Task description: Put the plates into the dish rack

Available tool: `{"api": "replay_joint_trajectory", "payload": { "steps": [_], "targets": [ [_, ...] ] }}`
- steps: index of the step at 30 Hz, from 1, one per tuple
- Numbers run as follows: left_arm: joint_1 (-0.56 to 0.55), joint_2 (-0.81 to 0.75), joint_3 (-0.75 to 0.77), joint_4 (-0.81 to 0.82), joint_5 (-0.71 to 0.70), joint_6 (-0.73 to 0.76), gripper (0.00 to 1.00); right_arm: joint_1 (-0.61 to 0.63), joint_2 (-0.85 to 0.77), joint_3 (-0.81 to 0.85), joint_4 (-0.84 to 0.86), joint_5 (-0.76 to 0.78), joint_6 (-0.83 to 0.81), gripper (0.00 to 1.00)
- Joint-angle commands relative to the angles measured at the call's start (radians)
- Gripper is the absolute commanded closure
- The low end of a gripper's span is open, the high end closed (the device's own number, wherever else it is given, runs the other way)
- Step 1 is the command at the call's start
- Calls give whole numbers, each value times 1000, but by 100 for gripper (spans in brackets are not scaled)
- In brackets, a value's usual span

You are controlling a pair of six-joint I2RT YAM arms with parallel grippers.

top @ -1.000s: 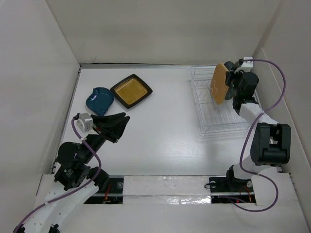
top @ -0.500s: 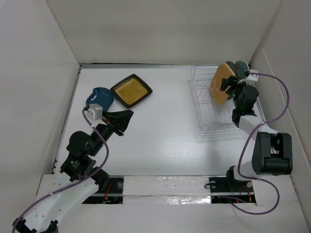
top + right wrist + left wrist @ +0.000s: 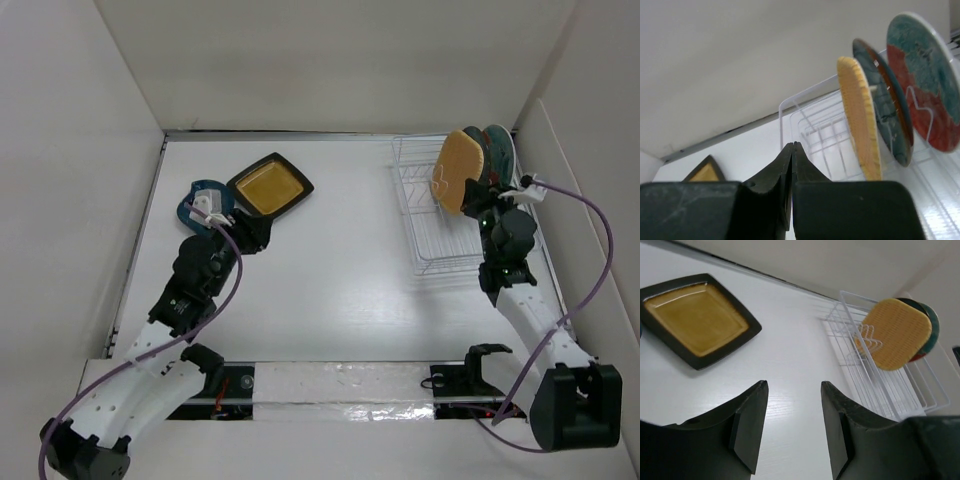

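pale white surface (image 3: 330, 290), walled on three sides, carries everything. at its far right, rectangular white wire rack (image 3: 440, 255) with thin upright prongs; holds three plates on edge, packed close in a row at its far end. farthest right of the three, round red plate with teal pattern (image 3: 927, 85); next to it, round dark teal plate (image 3: 885, 117); then rounded-square tan wooden plate (image 3: 453, 170), facing the bare part of the rack. black-rimmed square plate with mustard-yellow centre (image 3: 695, 320), flat on the surface at far left, well apart from the rack. just beside it on its left, small glossy blue plate (image 3: 188, 207), also on the surface, partly hidden by the left arm. left tool (image 3: 794, 387), released, jaws apart, hovers over the surface near the square plate's near corner; grips nothing. right tool (image 3: 792, 150), clenched tight with fingers pressed together, points at the rack from its near side; nothing between the fingers.
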Motion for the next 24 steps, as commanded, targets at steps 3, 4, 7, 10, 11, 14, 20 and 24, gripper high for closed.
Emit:
{"api": "replay_joint_trajectory", "payload": {
  "steps": [3, 4, 7, 10, 11, 14, 20, 24],
  "targets": [
    [119, 127, 92, -2, -66, -88, 51, 47, -116, -91, -52, -147, 107, 98],
    [144, 145, 117, -9, -63, -91, 48, 47, -133, -109, -57, -175, 118, 98],
    [285, 204, 137, -22, 0, -126, 43, 108, -182, -99, -98, -238, 141, 95],
    [472, 257, 109, -10, 117, -188, 42, 231, -187, -67, -148, -270, 108, 88],
    [516, 270, 99, -4, 156, -199, 42, 243, -184, -56, -165, -289, 99, 86],
    [619, 323, 72, -4, 139, -206, 42, 262, -194, -30, -256, -341, 55, 77],
    [713, 478, 54, 3, 103, -139, 41, 335, -273, -25, -278, -309, 49, 70],
    [742, 615, 86, 21, 106, -116, 42, 372, -277, -27, -256, -326, 67, 70]
  ]
}}
